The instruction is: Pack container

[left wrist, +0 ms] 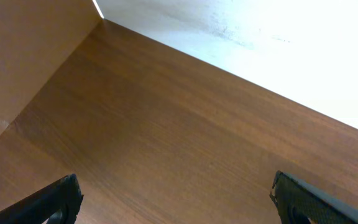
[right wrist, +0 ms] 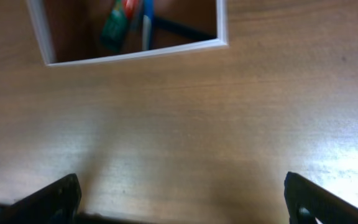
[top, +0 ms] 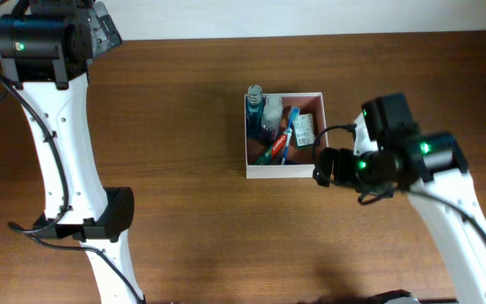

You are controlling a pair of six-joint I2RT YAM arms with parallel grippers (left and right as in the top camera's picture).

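Observation:
The container (top: 281, 171), a square white-walled box, sits at the table's middle. It holds a clear bottle (top: 258, 103), a green and red tube (top: 273, 150), a blue toothbrush (top: 290, 139) and a small packet (top: 304, 129). My right gripper (top: 321, 168) hovers just off the box's front right corner, open and empty. In the right wrist view its fingers (right wrist: 55, 198) stand wide over bare wood, with the container's wall (right wrist: 135, 54) ahead. My left gripper (top: 101, 24) is far off at the back left, open (left wrist: 176, 194) over bare table.
The white wall behind the table (left wrist: 260, 37) fills the top of the left wrist view, close to the table's back edge. The left arm's base (top: 108, 215) stands at the front left.

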